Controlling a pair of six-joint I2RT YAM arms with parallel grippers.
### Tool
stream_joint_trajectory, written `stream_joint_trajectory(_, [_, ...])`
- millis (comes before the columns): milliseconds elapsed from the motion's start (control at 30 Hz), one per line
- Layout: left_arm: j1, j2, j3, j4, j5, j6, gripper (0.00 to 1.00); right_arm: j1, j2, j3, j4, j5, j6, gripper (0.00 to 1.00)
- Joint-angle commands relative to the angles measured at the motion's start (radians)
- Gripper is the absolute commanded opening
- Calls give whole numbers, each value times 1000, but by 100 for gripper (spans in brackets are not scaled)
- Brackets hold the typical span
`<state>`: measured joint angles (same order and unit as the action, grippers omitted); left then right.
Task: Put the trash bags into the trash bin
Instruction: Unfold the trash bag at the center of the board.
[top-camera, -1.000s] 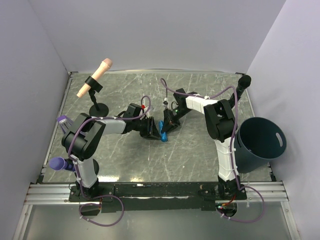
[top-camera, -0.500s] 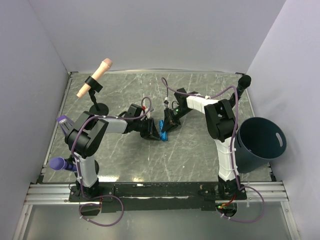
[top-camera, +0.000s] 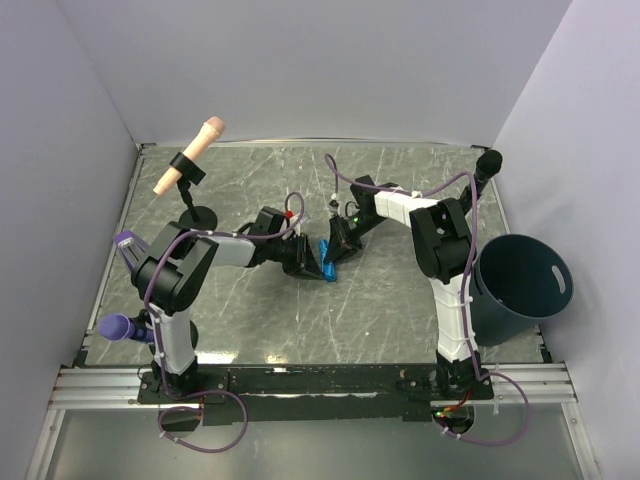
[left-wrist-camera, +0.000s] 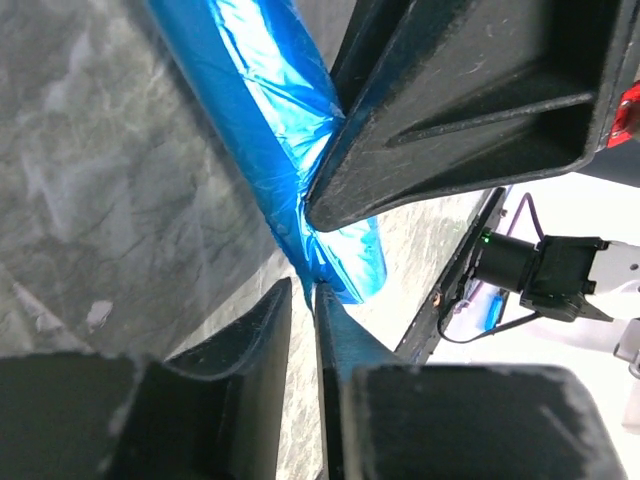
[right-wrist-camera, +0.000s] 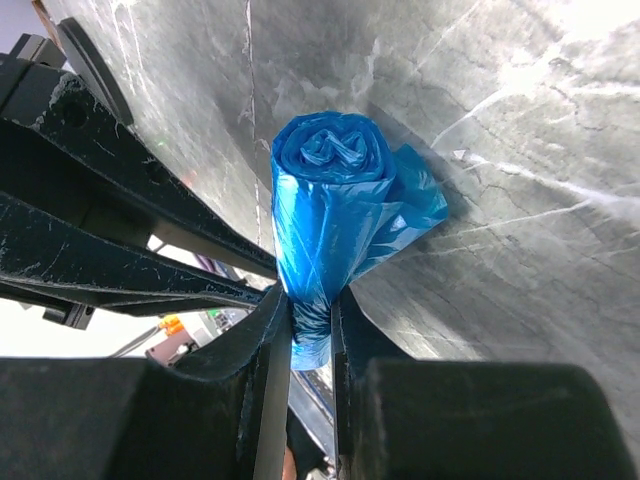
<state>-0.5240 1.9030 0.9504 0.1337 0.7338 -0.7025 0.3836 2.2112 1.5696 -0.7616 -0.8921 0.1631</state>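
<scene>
Mid-table | right hand clamps trash bag roll | left hand narrow, crowding it, grip unclear | mic stand left

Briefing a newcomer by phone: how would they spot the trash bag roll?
On the grey marbled table, look mid-surface where the left gripper and right gripper meet. The trash bag roll sits between them, small and tight. It alone is bright blue and crinkly; the bin is dark and wide.

One trash bag roll; one trash bin; two claws: left claw, right claw; four microphones.
</scene>
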Motion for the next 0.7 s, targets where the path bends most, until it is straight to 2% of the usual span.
stream_joint_trajectory(0, [-5, 22, 27, 102, 79, -28, 17, 3, -7, 32, 22, -62, 16, 0])
stream_joint_trajectory(133, [-7, 24, 40, 100, 90, -20, 1, 3, -4, 30, 18, -61, 10, 0])
stream_joint_trajectory(167, [-7, 22, 47, 89, 90, -11, 1, 3, -4, 33, 12, -54, 4, 15])
stream_joint_trajectory(233, [-7, 13, 62, 41, 82, 20, 1, -3, -15, 44, -14, -15, -20, 52])
stream_joint_trajectory(267, [-7, 4, 76, 11, 73, 52, 1, -12, -27, 47, -28, 16, -31, 65])
stream_joint_trajectory(333, [-5, -30, 103, -55, 55, 113, 1, -41, -59, 46, -42, 68, -45, 75])
stream_joint_trajectory(400, [-1, -76, 122, -107, 46, 168, 1, -71, -87, 38, -56, 100, -63, 80])
stream_joint_trajectory(667, [41, -228, 162, -273, 52, 290, 1, -107, -150, 0, -70, 170, -90, 81])
